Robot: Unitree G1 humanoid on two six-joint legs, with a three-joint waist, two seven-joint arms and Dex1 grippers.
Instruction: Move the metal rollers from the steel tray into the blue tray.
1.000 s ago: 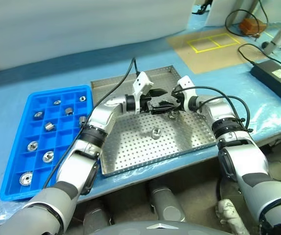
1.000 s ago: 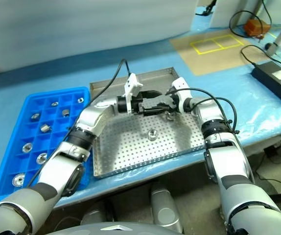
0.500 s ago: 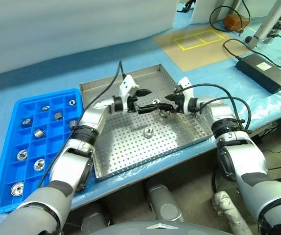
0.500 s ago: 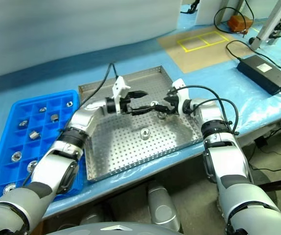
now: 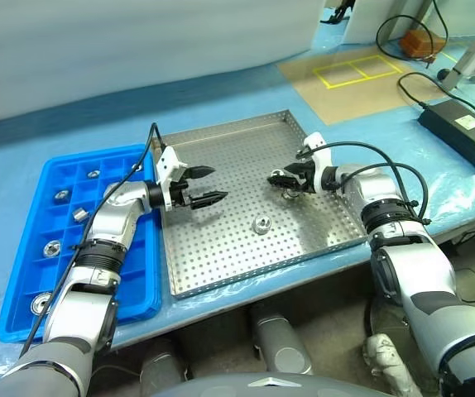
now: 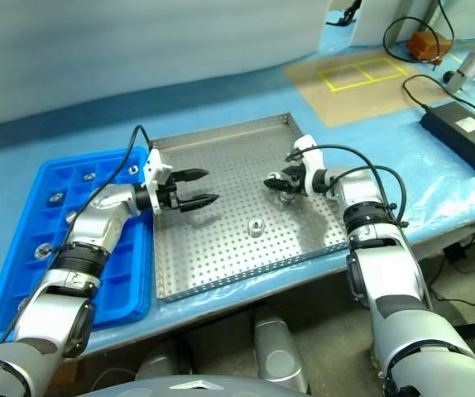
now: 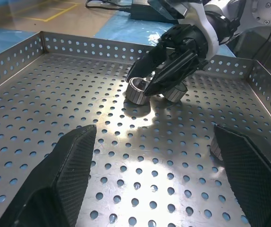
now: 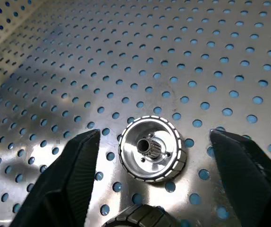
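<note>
My right tool [image 6: 275,184] sits low over a metal roller [image 8: 149,149] lying flat, hole up, squarely between its spread fingers [image 8: 71,187]; they have not gripped it yet. A second roller [image 8: 138,218] lies just nearer. My left tool [image 5: 205,186] hovers with fingers apart and empty at the steel tray [image 5: 221,265]'s left edge, by the blue tray [image 5: 22,306], which already holds several. Another roller [image 5: 261,223] rests mid-tray between both arms. Beyond, the blue-covered surface [image 5: 97,124] carries a black box [image 5: 467,128] and cables.
</note>
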